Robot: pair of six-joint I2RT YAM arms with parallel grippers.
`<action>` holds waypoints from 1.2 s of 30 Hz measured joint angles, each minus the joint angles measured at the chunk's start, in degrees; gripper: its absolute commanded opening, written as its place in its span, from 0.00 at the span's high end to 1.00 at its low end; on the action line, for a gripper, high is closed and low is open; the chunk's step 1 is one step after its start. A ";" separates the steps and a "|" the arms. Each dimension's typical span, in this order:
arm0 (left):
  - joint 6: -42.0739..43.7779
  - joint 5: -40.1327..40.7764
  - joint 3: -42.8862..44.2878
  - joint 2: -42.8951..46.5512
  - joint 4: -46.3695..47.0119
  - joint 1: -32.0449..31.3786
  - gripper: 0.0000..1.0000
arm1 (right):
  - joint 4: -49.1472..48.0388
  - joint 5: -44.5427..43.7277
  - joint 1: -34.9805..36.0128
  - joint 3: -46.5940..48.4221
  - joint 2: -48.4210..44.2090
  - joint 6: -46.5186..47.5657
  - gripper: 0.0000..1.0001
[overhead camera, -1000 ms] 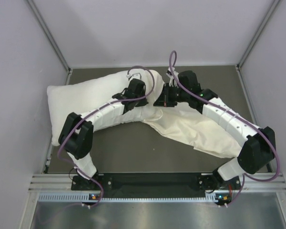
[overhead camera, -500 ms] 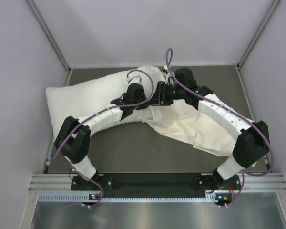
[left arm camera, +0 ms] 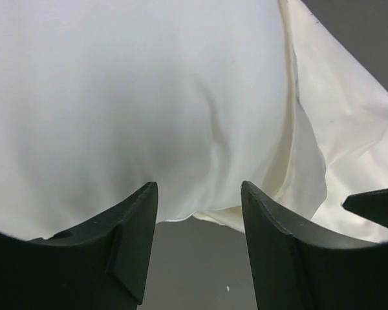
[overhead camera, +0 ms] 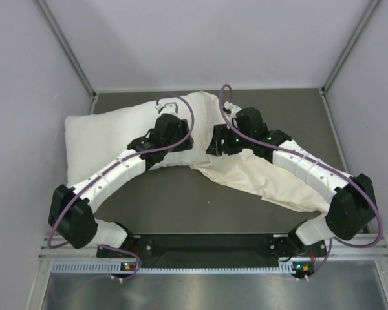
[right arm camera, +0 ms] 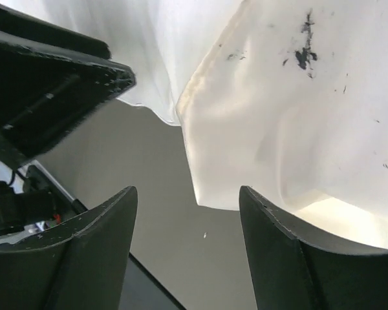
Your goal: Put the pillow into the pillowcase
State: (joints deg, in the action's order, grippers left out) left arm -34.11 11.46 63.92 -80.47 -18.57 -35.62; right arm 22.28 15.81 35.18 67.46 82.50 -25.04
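Note:
The plump white pillow (overhead camera: 103, 139) lies at the left of the table, its right end under the mouth edge of the limp cream pillowcase (overhead camera: 278, 181), which trails toward the near right. In the left wrist view the pillow (left arm camera: 116, 97) fills the frame, with the pillowcase (left arm camera: 349, 148) draped over its right side. My left gripper (overhead camera: 180, 141) (left arm camera: 197, 187) is open at the pillow's near edge and holds nothing. My right gripper (overhead camera: 215, 145) (right arm camera: 187, 190) is open above the pillowcase (right arm camera: 297, 116), its jaws near the mouth edge.
The dark grey table (overhead camera: 174, 200) is boxed in by pale walls at the left, back and right. The arms' base rail (overhead camera: 200, 245) runs along the near edge. The two grippers stand close together at the middle.
Both grippers have opened and let go of the cloth. The left arm has drawn back toward the left and near side. The right gripper has shifted slightly nearer.

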 measured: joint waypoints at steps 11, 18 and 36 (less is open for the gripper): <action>4.31 2.32 2.40 7.87 -17.14 5.57 0.34 | 0.44 -14.84 8.66 -0.31 1.46 2.99 0.30; 4.17 2.97 -3.06 13.27 -20.46 6.12 0.29 | 1.95 -25.07 9.90 -0.31 6.27 3.04 0.59; 6.82 1.99 -3.34 2.27 -16.90 6.56 1.00 | 0.87 -14.40 17.62 2.93 9.18 4.98 1.00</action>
State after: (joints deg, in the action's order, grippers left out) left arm -27.29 13.45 60.58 -78.19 -35.46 -29.06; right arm 23.16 1.41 52.80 70.39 91.68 -20.05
